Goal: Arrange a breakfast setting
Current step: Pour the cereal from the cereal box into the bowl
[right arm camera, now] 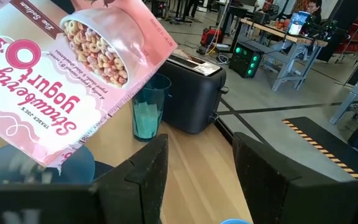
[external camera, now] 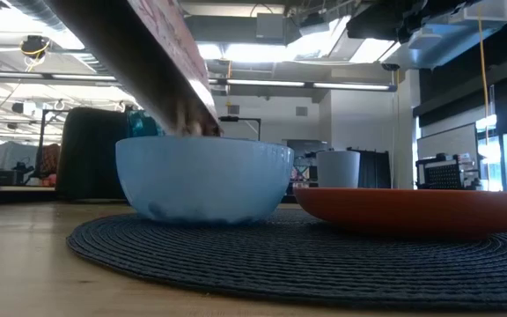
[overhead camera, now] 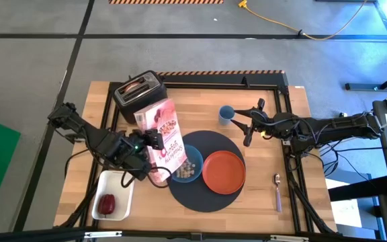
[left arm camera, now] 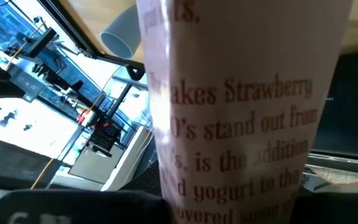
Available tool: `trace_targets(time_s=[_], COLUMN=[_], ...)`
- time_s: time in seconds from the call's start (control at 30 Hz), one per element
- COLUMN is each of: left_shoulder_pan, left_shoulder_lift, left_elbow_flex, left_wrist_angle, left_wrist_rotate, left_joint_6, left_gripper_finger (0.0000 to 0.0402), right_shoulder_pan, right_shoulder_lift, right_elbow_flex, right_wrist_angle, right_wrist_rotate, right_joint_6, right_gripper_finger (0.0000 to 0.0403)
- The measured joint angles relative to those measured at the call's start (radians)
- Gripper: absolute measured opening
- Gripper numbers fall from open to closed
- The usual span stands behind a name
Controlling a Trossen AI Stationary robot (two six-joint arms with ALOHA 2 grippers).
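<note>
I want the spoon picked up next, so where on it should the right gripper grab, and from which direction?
Probably the purple handle, from straight above. The purple-handled spoon lies flat on bare wood right of the mat, handle toward the table's near edge, nothing touching it. The open right gripper could straddle the narrow handle across its width; the bowl end is wider and curved.

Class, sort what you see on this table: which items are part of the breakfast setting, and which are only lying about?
Belonging to the setting: mat, blue bowl, orange plate, teal glass, spoon, toast in the toaster, dark-red fruit.

Lying about: black toaster, white tray. The left gripper tips the cereal bag over the bowl.
</note>
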Motion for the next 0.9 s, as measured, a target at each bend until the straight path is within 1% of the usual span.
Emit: trace_targets(time_s=[0.27, 0.43, 0.57, 0.7, 0.8, 0.9], left_shoulder_pan=[0.029, 0.067, 0.107, 0.136, 0.15, 0.165], left_shoulder_lift=[0.0, 0.0, 0.0, -0.001, -0.001, -0.002], left_elbow_flex=[0.0, 0.0, 0.0, 0.0, 0.013, 0.048], left_wrist_angle=[-0.001, -0.003, -0.003, -0.006, -0.016, -0.015], left_wrist_rotate=[0.041, 0.088, 0.147, 0.16, 0.169, 0.201], left_joint_6=[-0.047, -0.101, -0.133, -0.139, -0.139, -0.142], left_gripper_finger=[0.0091, 0.0091, 0.0091, 0.0091, 0.0091, 0.0091], right_shoulder_pan=[0.0, 0.0, 0.0, 0.0, 0.0, 0.0], right_shoulder_lift=[0.0, 0.0, 0.0, 0.0, 0.0, 0.0], right_elbow_flex=[0.0, 0.0, 0.0, 0.0, 0.0, 0.0], right_wrist_angle=[0.0, 0.0, 0.0, 0.0, 0.0, -0.001], right_wrist_rotate=[0.0, -0.001, -0.001, -0.001, -0.001, -0.001], right_joint_6=[0.0, 0.0, 0.0, 0.0, 0.0, 0.0], right_gripper_finger=[0.0172, 0.0172, 0.0172, 0.0172, 0.0172, 0.0172])
